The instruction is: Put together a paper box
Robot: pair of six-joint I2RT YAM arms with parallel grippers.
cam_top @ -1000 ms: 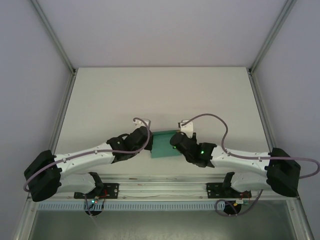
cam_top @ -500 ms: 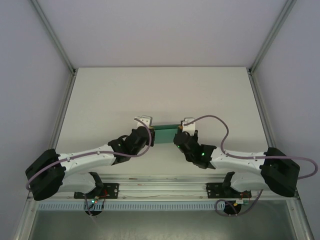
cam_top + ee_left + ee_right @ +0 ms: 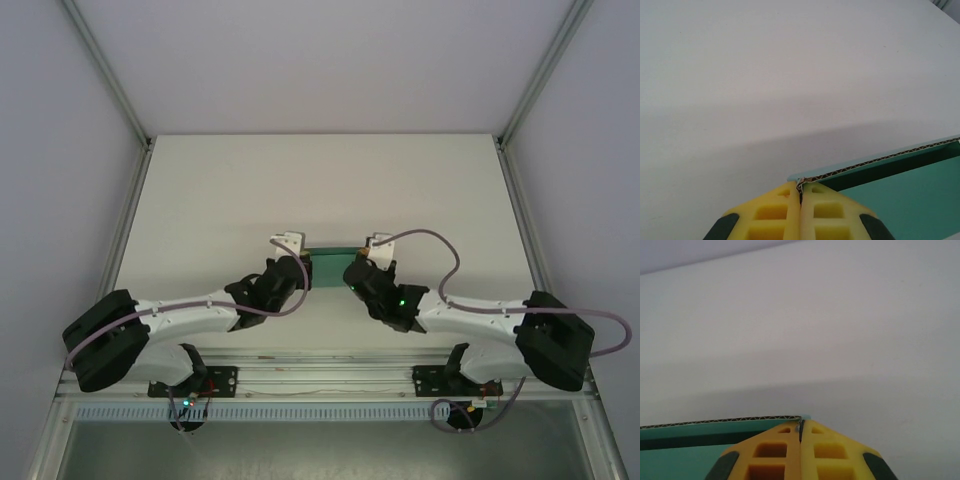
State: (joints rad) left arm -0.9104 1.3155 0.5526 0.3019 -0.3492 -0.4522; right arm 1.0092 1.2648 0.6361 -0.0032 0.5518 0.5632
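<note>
Left gripper point(image 3: 801, 192) and right gripper point(image 3: 801, 428) each pinch a corner of the paper box point(image 3: 328, 265), so a hard pull could rip it or slip it free

Top cam: above and behind me, looking down over the whole worktop point(image 3: 250, 180). My wrist cams: very close, low, facing the far edge. All share the paper box point(image 3: 328, 267) point(image 3: 905, 200) point(image 3: 680, 460).

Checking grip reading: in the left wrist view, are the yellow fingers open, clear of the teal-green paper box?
No, the yellow fingers are shut on a corner of the teal-green paper box.
</note>
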